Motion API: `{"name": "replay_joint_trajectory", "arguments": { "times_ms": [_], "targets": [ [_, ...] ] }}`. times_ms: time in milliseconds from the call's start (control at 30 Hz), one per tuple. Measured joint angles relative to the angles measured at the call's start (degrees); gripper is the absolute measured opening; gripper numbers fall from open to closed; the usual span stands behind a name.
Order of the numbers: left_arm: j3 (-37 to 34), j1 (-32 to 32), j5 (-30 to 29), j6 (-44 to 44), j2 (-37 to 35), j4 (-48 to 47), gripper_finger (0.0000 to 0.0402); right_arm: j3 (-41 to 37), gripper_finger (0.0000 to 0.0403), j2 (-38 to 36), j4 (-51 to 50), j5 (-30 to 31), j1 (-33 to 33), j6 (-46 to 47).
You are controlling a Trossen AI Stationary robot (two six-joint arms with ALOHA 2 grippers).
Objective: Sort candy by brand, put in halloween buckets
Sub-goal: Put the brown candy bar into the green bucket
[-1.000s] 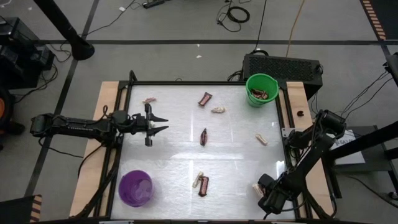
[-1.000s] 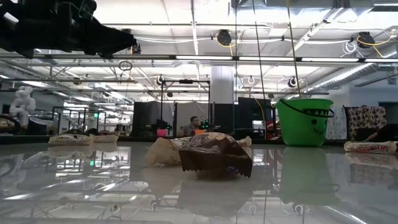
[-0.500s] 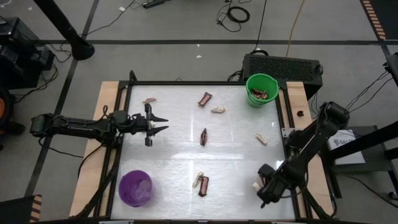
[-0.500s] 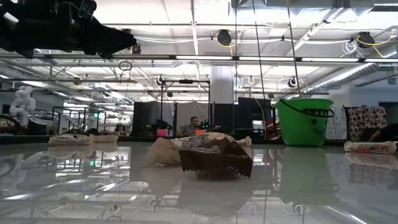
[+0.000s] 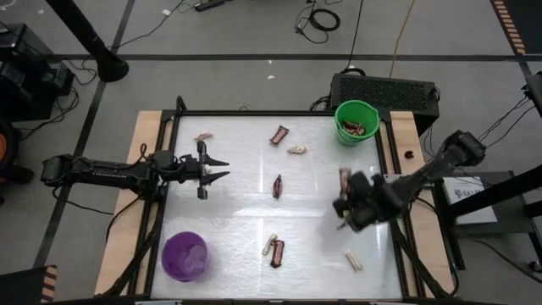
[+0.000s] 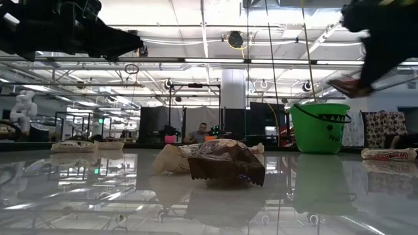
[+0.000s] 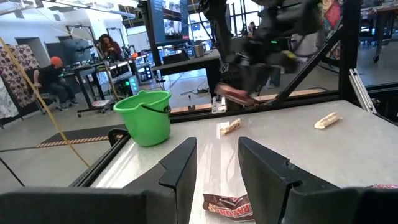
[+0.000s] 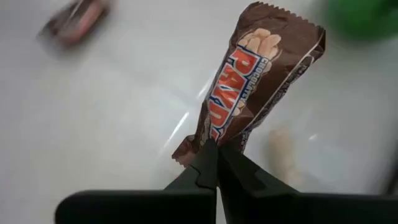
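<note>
At the left edge of the table (image 5: pixel 246 203), the left pincer (image 5: pixel 216 169) hovered with its two fingers spread apart and nothing between them; its wrist view showed a gap between the dark fingers and a dark red-brown bar (image 7: pixel 229 206) lying on the table beyond them. Near the front left corner stood the purple bucket (image 5: pixel 185 256), with something pale inside that was too small to make out. A pale bar (image 5: pixel 203 135) lay near the back left edge. Toward the middle, one dark red-brown bar (image 5: pixel 279 134) lay at the back with a pale bar (image 5: pixel 296 150) just beside it, another dark bar (image 5: pixel 277 186) lay in the centre, and at the front a pale bar (image 5: pixel 269 246) and a dark bar (image 5: pixel 277 252) lay touching. Right of centre, the right pincer (image 5: pixel 342 202) was held above the table, its fingers pinched tight on the end of a dark red-brown wrapped bar (image 8: pixel 255 87), which stuck out past the fingertips clear of the surface. A pale bar (image 5: pixel 353 259) lay near the front right, apart from the pincer. At the back right corner stood the green bucket (image 5: pixel 356 122), holding at least one dark red-brown bar (image 5: pixel 352 129); its exact count could not be told
</note>
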Motion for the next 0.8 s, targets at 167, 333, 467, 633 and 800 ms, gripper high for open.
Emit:
{"name": "replay_joint_trajectory", "arguments": {
  "times_ms": [167, 333, 467, 633, 800],
  "targets": [
    [0.0, 0.0, -0.02, 0.0, 0.0, 0.02, 0.0128, 0.0, 0.0, -2.66, -4.78, 8.48, -11.17, -3.03],
    [0.0, 0.01, -0.01, 0.37, -0.01, 0.0, 0.0128, 0.0, 0.0, -5.75, -4.77, 13.5, -24.03, -10.67],
    [0.0, 0.01, -0.01, 0.37, -0.01, -0.01, 0.0128, 0.0, 0.0, -8.08, -4.14, 13.87, -34.96, -17.88],
    [0.0, 0.01, -0.01, 0.39, -0.02, -0.02, 0.0128, 0.0, 0.0, -8.96, 1.53, 13.63, -46.11, -27.36],
    [0.0, 0.01, 0.0, 0.42, -0.02, -0.03, 0.0128, 0.0, 0.0011, -8.97, 11.71, 13.36, -54.5, -39.93]
  ]
}}
